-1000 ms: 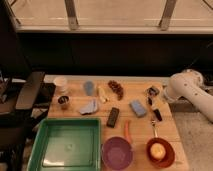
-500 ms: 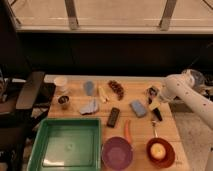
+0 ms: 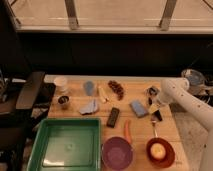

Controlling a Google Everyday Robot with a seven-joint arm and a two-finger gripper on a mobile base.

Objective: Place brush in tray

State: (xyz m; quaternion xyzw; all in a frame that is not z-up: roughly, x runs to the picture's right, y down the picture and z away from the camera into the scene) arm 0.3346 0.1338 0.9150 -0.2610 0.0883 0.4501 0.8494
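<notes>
Camera view, arm (image 3: 184, 98) swung further left, jaws now just above brush (image 3: 156, 118), opening unclear, tray (image 3: 65, 146) unmoved

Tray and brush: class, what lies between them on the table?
Camera view: black block and orange carrot lie between tray and brush; end effector is just beyond the brush.

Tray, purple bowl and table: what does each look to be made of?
The tray looks like plastic: uniform green, soft sheen, moulded raised rim. The bowl is probably plastic too: solid purple, smooth. The table seems to be wood: warm tan, matte. The end effector hangs over the table's right side.
</notes>
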